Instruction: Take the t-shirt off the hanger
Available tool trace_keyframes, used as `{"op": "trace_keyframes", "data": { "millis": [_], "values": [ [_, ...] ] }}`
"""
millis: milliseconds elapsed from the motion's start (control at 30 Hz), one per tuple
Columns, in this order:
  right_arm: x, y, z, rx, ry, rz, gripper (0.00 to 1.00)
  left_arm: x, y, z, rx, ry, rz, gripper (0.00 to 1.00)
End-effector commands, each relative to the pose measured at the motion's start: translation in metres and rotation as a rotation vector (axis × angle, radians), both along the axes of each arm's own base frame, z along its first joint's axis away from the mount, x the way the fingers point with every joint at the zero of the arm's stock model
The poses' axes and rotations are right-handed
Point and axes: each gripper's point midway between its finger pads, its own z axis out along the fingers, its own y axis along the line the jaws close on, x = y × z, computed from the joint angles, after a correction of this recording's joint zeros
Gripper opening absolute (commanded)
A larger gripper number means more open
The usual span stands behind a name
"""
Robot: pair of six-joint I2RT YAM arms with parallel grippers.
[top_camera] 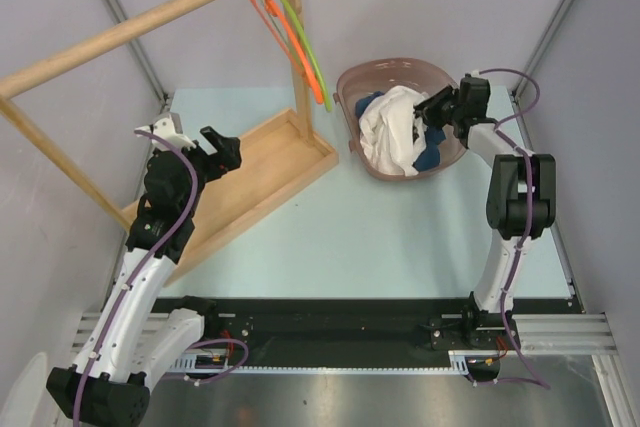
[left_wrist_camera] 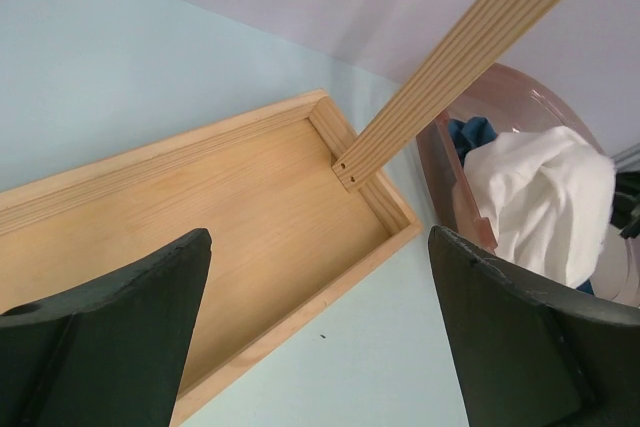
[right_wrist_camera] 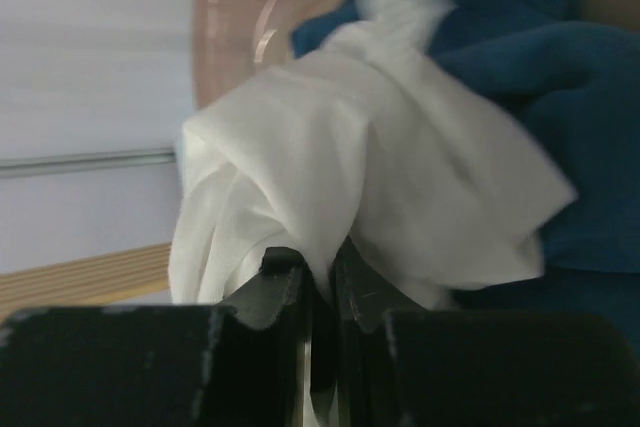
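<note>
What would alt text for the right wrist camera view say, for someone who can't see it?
The right gripper is shut on a fold of a white t-shirt, bunched up beside blue cloth. A pinkish basket wall shows behind.

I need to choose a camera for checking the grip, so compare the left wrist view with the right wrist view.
Left wrist only: the open left hand, the wooden tray and the rack's post. Right wrist only: the right hand pinching a fold of the white t-shirt. Both: the t-shirt, the blue cloth and the pinkish basket.
</note>
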Motion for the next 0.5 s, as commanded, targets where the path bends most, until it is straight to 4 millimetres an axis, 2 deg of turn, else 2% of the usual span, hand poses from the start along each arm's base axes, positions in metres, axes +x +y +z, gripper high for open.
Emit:
{"op": "trace_keyframes", "data": {
  "millis": [0,100,133,167,200,233,300,333,367,433,467],
  "values": [
    [0.003,-0.006,-0.02,-0.16,0.007,0.003,0.0,0.002,-0.002,0.007,-0.017,-0.026,-0.012,0.95],
    [-0.003,-0.003,-0.035,-0.243,0.07,0.023,0.01,0.002,-0.002,0.007,-0.017,-0.026,-0.012,0.95],
    [0.0,-0.001,-0.027,-0.263,0.059,0.027,0.03,0.002,-0.002,0.006,-0.016,-0.023,-0.013,0.95],
    [-0.005,-0.004,-0.033,-0.295,0.101,0.026,0.1,0.003,-0.002,0.006,-0.018,-0.023,-0.013,0.94],
    [-0.005,-0.005,-0.031,-0.33,0.1,0.033,0.15,0.002,-0.002,0.007,-0.018,-0.026,-0.013,0.94],
    [-0.003,-0.003,-0.019,-0.354,0.081,0.036,0.19,0.002,-0.002,0.006,-0.018,-0.024,-0.013,0.95],
    [-0.01,-0.007,-0.018,-0.407,0.114,0.028,0.35,0.003,-0.003,0.005,-0.018,-0.021,-0.016,0.95],
    [-0.013,-0.009,-0.007,-0.434,0.099,0.029,0.4,0.003,-0.003,0.006,-0.019,-0.024,-0.018,0.94],
    [-0.017,-0.012,-0.003,-0.459,0.113,0.016,0.51,0.003,-0.004,0.005,-0.02,-0.022,-0.021,0.94],
    [-0.024,-0.017,0.008,-0.492,0.111,0.0,0.61,0.003,-0.005,0.005,-0.021,-0.022,-0.025,0.95],
    [-0.032,-0.026,0.018,-0.523,0.117,-0.028,0.73,0.003,-0.005,0.005,-0.021,-0.021,-0.025,0.95]
  ]
}}
